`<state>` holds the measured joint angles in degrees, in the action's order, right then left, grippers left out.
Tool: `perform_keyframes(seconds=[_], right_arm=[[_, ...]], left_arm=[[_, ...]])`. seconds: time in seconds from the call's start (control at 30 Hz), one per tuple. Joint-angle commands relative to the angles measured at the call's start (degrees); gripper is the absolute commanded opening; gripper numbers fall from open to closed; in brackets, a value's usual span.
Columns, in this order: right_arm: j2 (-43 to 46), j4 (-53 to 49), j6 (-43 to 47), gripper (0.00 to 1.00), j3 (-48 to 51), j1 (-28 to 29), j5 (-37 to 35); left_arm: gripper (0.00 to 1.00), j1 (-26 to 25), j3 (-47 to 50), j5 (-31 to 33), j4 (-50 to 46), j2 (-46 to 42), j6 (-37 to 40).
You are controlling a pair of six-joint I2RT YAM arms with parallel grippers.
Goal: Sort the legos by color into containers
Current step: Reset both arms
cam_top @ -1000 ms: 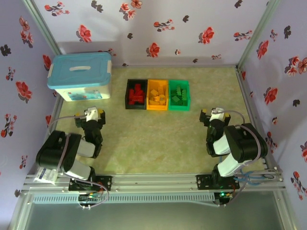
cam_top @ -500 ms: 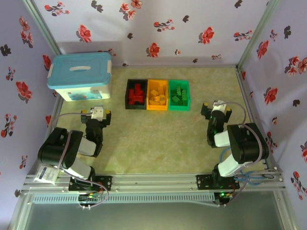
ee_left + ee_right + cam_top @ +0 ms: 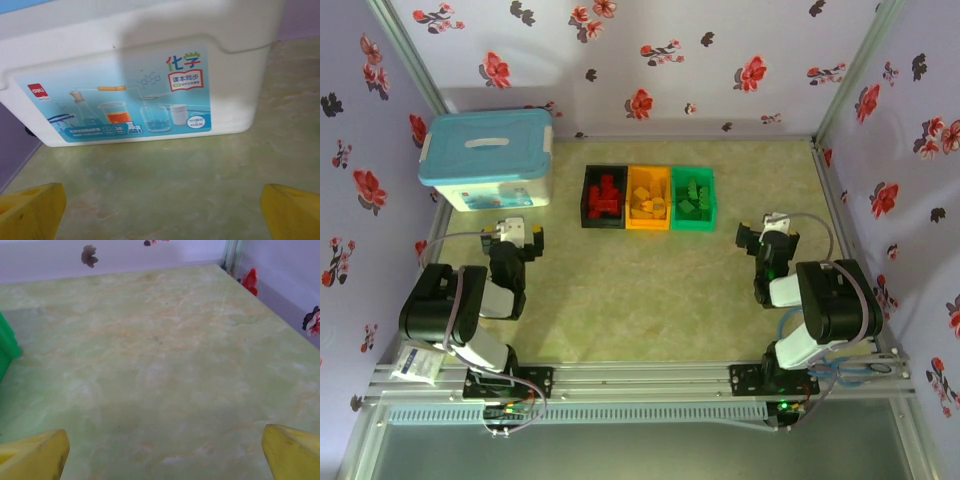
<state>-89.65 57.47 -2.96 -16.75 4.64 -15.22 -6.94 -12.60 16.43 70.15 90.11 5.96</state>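
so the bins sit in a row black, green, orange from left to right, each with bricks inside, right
Not quite: the order is wrong. The top external view shows the row running black bin, orange-yellow bin, then green bin from left to right, so the orange-yellow one is in the middle. All three do hold bricks.

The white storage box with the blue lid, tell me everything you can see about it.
The storage box looks like glossy white plastic with rounded corners. It is closed by a light-blue lid that has a pale handle set in its middle. Its front wall carries a light-blue label with drawn lab glassware, Chinese characters and a small red logo. It stands upright on the table in the far left corner, apart from the black bin. Nothing else is seen touching it.
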Motion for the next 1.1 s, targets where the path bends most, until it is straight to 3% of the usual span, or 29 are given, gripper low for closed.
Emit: perform_keyframes(seconds=[0.0, 0.07, 0.17, 0.23, 1.07], right_arm=[[0.3, -1.1, -0.1, 0.99, -2.6, 0.1, -2.9], [0.2, -7.0, -3.5, 0.99, -5.5, -2.6, -1.3], [0.4, -6.4, -3.7, 0.99, -5.1, -3.6, 0.5], [0.5, -6.4, -3.7, 0.99, -5.0, -3.5, 0.5], [0.6, -6.2, -3.6, 0.99, -4.9, -3.4, 0.4]], left_arm=[[1.0, 0.1, -0.1, -2.0, 0.7, 0.1, -0.8], [1.0, 0.5, -1.2, -2.3, -1.8, -0.3, -1.1], [1.0, 2.8, -7.2, -4.2, -12.9, -1.3, -3.5], [1.0, 7.1, -10.4, -10.0, -20.5, -1.6, -7.2], [1.0, 7.6, -9.9, -10.7, -19.6, -1.8, -7.2]])
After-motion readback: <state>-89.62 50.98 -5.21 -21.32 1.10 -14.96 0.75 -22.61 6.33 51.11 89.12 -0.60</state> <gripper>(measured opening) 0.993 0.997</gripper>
